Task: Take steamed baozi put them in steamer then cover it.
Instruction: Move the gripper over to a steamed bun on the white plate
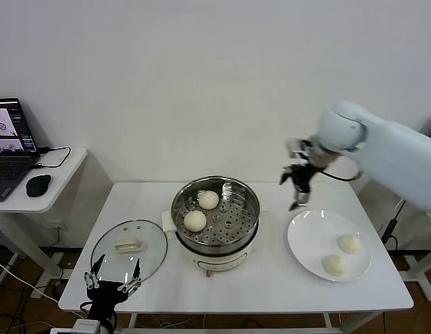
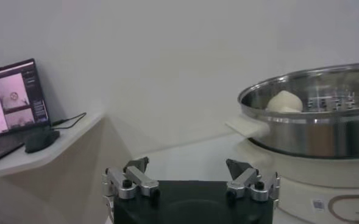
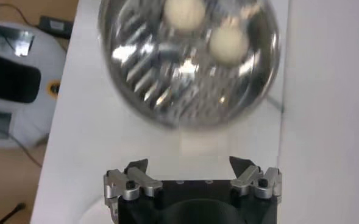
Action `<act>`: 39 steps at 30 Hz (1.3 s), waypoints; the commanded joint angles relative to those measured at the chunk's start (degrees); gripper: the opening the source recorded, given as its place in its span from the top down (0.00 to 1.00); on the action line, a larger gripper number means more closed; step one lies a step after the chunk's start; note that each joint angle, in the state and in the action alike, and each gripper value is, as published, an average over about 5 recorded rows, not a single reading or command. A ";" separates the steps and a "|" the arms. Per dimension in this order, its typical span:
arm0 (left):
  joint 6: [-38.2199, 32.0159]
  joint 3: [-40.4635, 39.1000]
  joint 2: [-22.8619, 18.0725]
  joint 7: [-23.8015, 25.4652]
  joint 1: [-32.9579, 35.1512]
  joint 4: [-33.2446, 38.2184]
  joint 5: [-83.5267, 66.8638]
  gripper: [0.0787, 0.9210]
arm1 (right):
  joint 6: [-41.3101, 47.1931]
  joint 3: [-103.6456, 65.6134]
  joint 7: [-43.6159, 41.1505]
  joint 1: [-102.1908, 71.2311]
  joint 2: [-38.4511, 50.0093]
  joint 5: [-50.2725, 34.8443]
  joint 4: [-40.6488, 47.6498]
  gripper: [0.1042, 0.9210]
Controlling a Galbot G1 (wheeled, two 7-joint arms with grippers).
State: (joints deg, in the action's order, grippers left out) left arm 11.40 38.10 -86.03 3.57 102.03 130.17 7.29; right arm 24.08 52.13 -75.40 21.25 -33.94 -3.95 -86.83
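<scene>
Right pincer (image 1: 299,189) hangs spread and empty above the worktop (image 1: 271,278), between the steamer (image 1: 215,212) and the white plate (image 1: 320,240), touching nothing. Left pincer (image 1: 112,275) waits raised at the worktop's near edge, fingers likewise apart and empty, just beside the cover (image 1: 128,247), which lies flat to the steamer's left.

Two steamed baozi (image 1: 201,210) already sit on the steamer's perforated floor; two more baozi (image 1: 343,254) rest on the plate, near each other but apart.

Judging by their smooth, rounded look, these buns are probably light, soft and easily dented, with a skin that could tear or stick under a hard squeeze. The sensible hold is across the widest part of the dome, low on the sides, with a gentle closing so the dough is cradled rather than crushed.

The cover looks stiff, heavier and breakable, its glass likely slick; its cream handle (image 1: 128,244) at the centre is the obvious place to take it.
</scene>
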 commanded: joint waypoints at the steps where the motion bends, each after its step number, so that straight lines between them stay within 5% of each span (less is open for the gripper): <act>1: -0.01 -0.07 0.15 0.00 0.52 -0.21 0.06 0.12 | -2.84 -6.29 -0.65 -10.98 11.94 6.31 -4.62 0.12; 14: -0.02 0.15 -0.11 0.13 1.41 -1.01 1.20 0.12 | -5.39 -17.36 0.35 -28.91 8.41 14.78 3.61 0.12; 39: -0.35 0.21 -0.40 -0.18 2.26 -3.32 1.70 0.12 | -7.41 -18.56 4.35 -35.27 1.95 17.67 12.55 0.12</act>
State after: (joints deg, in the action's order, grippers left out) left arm 11.06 38.32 -86.47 3.39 104.18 126.96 8.98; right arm 16.94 34.45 -72.57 -11.95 -30.80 12.86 -76.52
